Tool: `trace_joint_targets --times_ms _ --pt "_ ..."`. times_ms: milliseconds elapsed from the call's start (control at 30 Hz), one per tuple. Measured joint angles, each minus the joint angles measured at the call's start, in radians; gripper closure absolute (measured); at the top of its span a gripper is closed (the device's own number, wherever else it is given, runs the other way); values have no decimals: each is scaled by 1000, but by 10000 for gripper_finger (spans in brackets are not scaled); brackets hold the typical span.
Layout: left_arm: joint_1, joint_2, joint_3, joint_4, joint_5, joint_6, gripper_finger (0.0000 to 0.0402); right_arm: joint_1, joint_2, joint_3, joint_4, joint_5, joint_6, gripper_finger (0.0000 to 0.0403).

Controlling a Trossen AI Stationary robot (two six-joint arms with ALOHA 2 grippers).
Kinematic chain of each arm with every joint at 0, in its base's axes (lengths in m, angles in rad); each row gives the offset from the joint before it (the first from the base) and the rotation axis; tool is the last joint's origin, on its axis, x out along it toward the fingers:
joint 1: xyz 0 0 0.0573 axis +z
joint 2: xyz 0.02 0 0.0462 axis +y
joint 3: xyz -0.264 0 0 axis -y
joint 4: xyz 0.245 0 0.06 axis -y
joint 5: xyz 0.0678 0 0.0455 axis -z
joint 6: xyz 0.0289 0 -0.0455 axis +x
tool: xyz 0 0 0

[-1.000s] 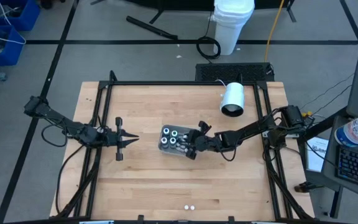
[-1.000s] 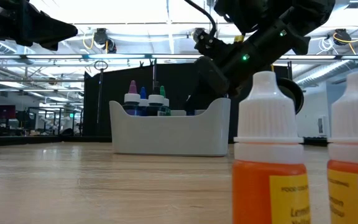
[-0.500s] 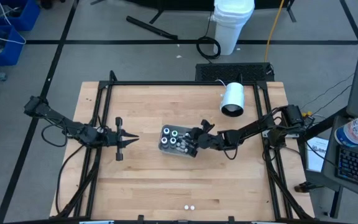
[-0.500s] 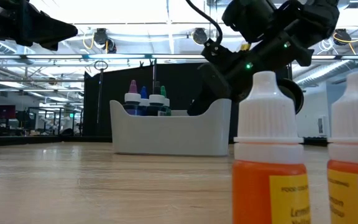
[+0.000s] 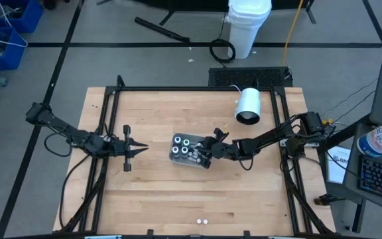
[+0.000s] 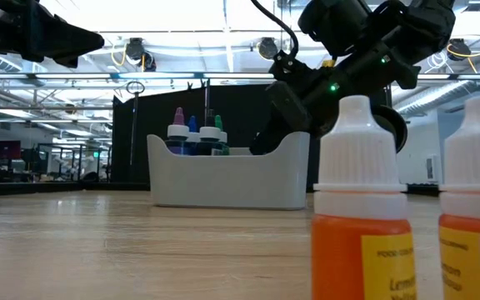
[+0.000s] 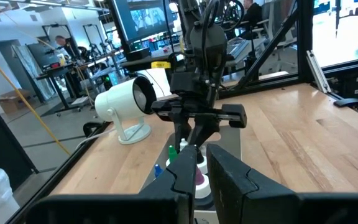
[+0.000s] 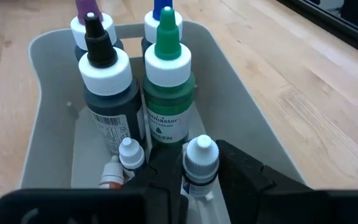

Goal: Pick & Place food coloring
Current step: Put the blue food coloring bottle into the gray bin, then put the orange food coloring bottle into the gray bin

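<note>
Right wrist view is showing a small white-capped bottle [image 8: 200,163] sitting between the right gripper [image 8: 191,177] fingers — narrow, seemingly gripping it — inside the grey tray [image 8: 55,130]. Left gripper [image 5: 136,149], nearly closed, is waiting well apart.

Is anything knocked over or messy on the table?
Nothing looks spilled or broken. The bottles in the grey tray stand upright, and the right claw has a small white-capped bottle between its fingers inside it. Two orange bottles stand apart near the table's front edge. The left claw waits aside.
</note>
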State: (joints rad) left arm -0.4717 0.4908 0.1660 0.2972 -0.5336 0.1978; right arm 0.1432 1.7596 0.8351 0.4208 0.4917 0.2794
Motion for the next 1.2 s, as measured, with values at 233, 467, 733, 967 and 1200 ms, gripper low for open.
trace_joint_targets --times_ms 233,467,733,967,1200 --pt "0 0 0 0 0 0 355 0 0 0 1 0 19 303" --pt "0 0 0 0 0 0 355 0 0 0 1 0 19 284" --pt "0 0 0 0 0 0 355 58 -154 -1 -1 1 -138 289" --pt "0 0 0 -1 0 -39 355 330 -379 -4 -8 118 -416 386" --pt "0 0 0 -7 -14 -96 355 596 -449 -171 75 403 -357 401"
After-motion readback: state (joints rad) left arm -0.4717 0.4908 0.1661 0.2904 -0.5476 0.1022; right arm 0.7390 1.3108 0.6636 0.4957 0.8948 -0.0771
